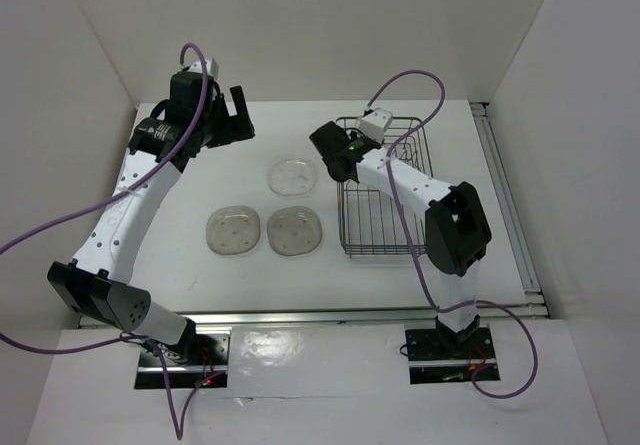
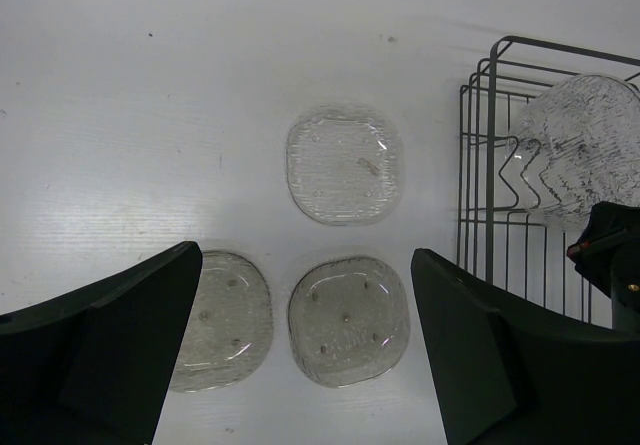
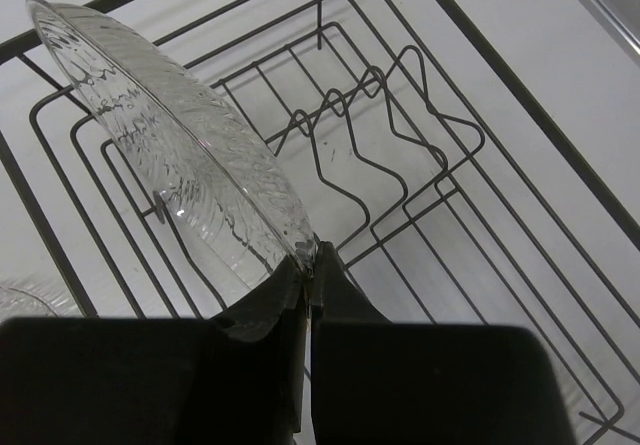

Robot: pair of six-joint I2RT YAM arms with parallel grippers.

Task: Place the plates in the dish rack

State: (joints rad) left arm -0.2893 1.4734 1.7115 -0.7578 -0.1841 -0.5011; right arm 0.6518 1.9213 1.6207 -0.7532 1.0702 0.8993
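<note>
Left of the dish rack [image 1: 346, 227], the overhead view shows three plates flat on the white table [image 1: 200, 175]: a clear plate [image 1: 293, 175], the near tinted plate [image 1: 294, 230] close to the rack, and the far tinted plate [image 1: 234, 230] past it. The right gripper [image 1: 335, 155] sits over the rack's far left corner, and the left gripper [image 1: 236, 115] is well left of the rack.

In the left wrist view, the left fingers [image 2: 130, 335] are spread wide and hold nothing. A held plate [image 2: 580, 150], ribbed and clear, shows over the rack.

The right wrist view shows the right jaws pinched on that plate's rim. The plate tilts above the divider prongs [image 3: 350, 155].

Three plates [image 1: 294, 230] lie left of the dish rack [image 1: 380, 252], fourth plate [image 3: 190, 155] over it.
</note>
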